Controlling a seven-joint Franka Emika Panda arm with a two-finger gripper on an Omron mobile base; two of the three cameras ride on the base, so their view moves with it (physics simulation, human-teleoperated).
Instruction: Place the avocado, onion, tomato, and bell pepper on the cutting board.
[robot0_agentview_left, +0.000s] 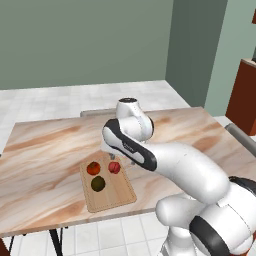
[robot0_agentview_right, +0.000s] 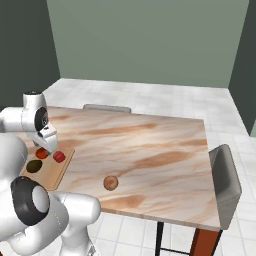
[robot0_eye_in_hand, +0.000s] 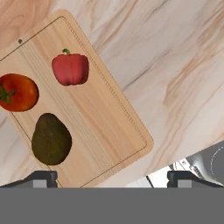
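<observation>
A: Status? What's on the cutting board (robot0_eye_in_hand: 109, 127)?

B: 3 of 4. Avocado (robot0_eye_in_hand: 51, 139), tomato (robot0_eye_in_hand: 17, 92), bell pepper (robot0_eye_in_hand: 70, 69) all sit on it, apart from each other. Near right part of the board is bare.

A: Onion?

B: Onion (robot0_agentview_right: 110, 183) is alone on the table (robot0_agentview_right: 150, 145), well apart from the board, near the front edge in the right base view. Not yet moved.

A: Gripper?

B: Gripper (robot0_eye_in_hand: 111, 177) hovers above the board's near edge, pointing down. Tips sit wide apart in hand view, nothing btwn them. So: spread, empty.

A: Step?

B: I'd say btwn items, onion fetch is what's left. Next move prob needs a long swing across the table to the onion, come down over it, close on a round smooth ball (could roll), then carry back to the bare part of the board.
</observation>
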